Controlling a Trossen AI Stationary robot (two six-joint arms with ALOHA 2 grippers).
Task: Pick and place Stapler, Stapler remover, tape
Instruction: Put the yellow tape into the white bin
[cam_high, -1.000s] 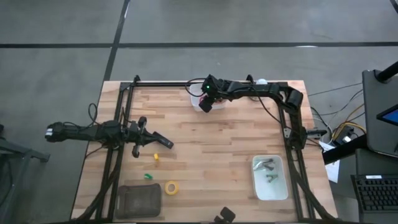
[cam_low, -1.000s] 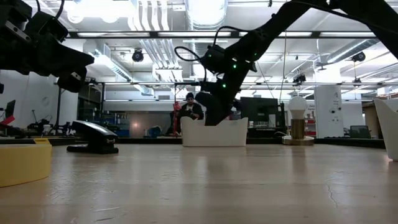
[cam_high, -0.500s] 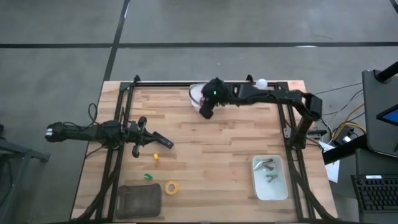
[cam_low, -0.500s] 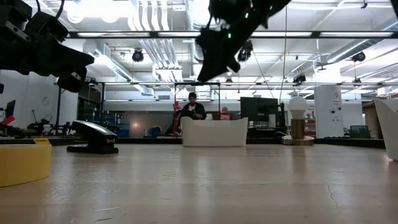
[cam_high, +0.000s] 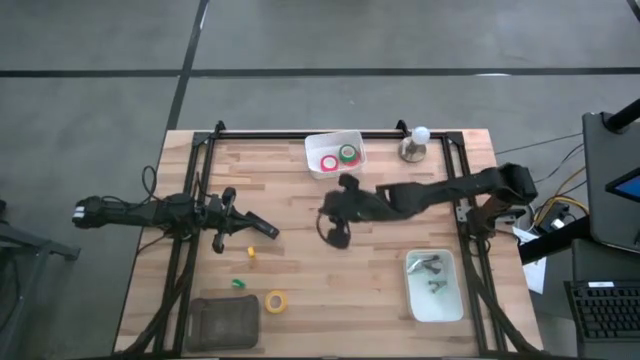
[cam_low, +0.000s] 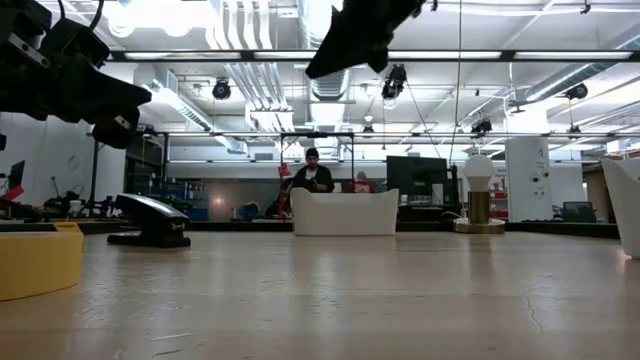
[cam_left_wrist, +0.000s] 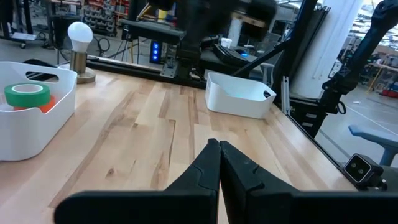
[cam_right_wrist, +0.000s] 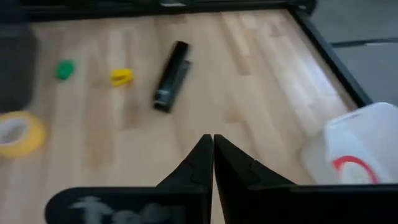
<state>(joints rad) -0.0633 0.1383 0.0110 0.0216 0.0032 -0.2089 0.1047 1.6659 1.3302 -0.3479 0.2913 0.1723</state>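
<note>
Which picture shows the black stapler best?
The right wrist view: the stapler lies whole and unblocked on the wood. The high view shows it small beside the left gripper. The low view shows its side, far off. The left wrist view misses it.

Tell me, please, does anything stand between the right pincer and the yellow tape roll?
Nothing visible: only bare table separates the right pincer from the yellow tape roll; the stapler lies off to the side.

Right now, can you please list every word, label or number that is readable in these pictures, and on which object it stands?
No text is readable.
The stapler carries a pale patch, too blurred to read.
The tape rolls in the white bin show no print.
</note>
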